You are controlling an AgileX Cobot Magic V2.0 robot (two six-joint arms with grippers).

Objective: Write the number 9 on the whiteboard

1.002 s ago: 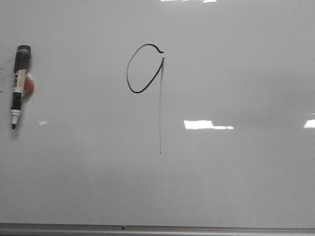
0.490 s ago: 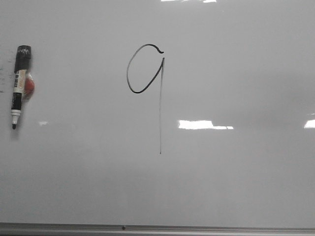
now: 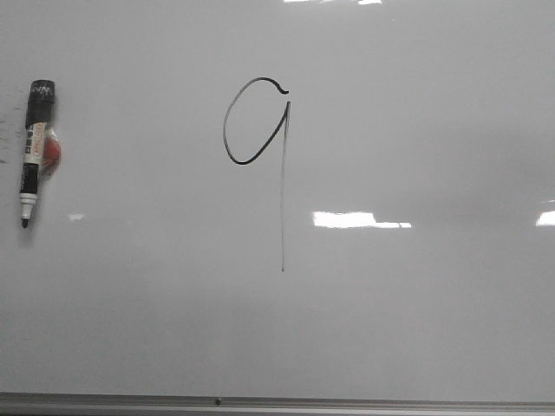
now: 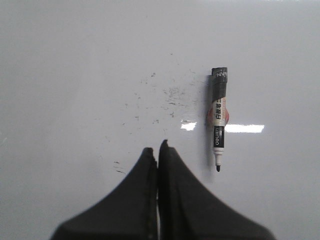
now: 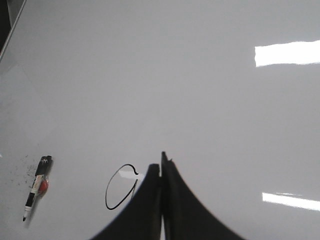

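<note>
The number 9 (image 3: 260,143) is drawn in black on the whiteboard (image 3: 416,329), an oval loop with a small hook at top and a long faint tail running down. Its loop also shows in the right wrist view (image 5: 120,192), the tail partly hidden behind the fingers. A black marker (image 3: 33,152) with its cap off lies on the board at the far left, tip pointing down. It also shows in the left wrist view (image 4: 219,120). My left gripper (image 4: 157,150) is shut and empty. My right gripper (image 5: 161,165) is shut and empty beside the loop.
The board's grey metal frame edge (image 3: 277,404) runs along the near side. Faint smudges and ink specks (image 4: 160,97) mark the board beside the marker. Bright light patches (image 3: 355,220) reflect off the surface. A frame edge shows in the right wrist view (image 5: 12,25).
Only the reflected light patch in the front view has widened a little to the left. The marker and the 9 have not moved.
</note>
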